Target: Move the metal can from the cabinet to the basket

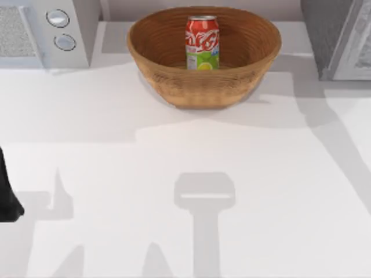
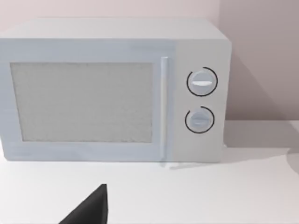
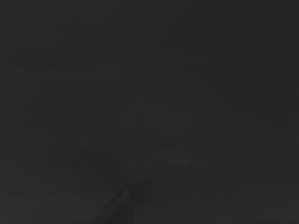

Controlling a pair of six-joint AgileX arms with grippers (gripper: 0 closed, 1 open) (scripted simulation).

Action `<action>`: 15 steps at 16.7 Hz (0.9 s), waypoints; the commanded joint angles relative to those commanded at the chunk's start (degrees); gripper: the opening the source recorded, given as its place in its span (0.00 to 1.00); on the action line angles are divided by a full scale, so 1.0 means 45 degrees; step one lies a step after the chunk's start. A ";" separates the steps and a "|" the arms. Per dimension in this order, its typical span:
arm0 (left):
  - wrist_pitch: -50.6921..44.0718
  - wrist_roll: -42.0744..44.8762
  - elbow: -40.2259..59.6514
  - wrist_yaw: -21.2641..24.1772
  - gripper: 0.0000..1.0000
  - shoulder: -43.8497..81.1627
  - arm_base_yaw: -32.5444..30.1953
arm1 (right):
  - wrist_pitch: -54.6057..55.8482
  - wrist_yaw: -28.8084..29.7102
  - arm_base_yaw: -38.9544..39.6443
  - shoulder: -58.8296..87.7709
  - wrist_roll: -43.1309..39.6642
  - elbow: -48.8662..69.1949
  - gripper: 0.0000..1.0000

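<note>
Can (image 1: 202, 42) stands upright inside the basket (image 1: 174, 81) at the back of the table (image 1: 174, 174), well apart from the cabinet (image 1: 330, 35) at the back right, so the move looks done. My left arm (image 1: 7, 191) sits at the table's left edge, facing the microwave (image 2: 112, 88); whether its fingers are open I cannot tell. My right wrist view is dark. The main risk I judge: any further reach could clip the basket rim and tip the can.
</note>
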 joint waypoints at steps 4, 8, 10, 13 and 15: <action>0.0000 0.0000 0.0000 0.0000 1.00 0.0000 0.0000 | 0.0202 -0.0179 -0.0136 -0.0624 -0.0007 -0.0678 1.00; 0.0000 0.0000 0.0000 0.0000 1.00 0.0000 0.0000 | 0.0817 -0.0764 -0.0635 -0.2710 -0.0035 -0.3349 1.00; 0.0000 0.0000 0.0000 0.0000 1.00 0.0000 0.0000 | 0.1221 -0.1161 -0.0996 -0.4159 -0.0050 -0.5367 1.00; 0.0000 0.0000 0.0000 0.0000 1.00 0.0000 0.0000 | 0.1923 -0.1855 -0.1628 -0.6687 -0.0067 -0.8921 1.00; 0.0000 0.0000 0.0000 0.0000 1.00 0.0000 0.0000 | 0.2438 -0.2365 -0.2093 -0.8522 -0.0075 -1.1471 1.00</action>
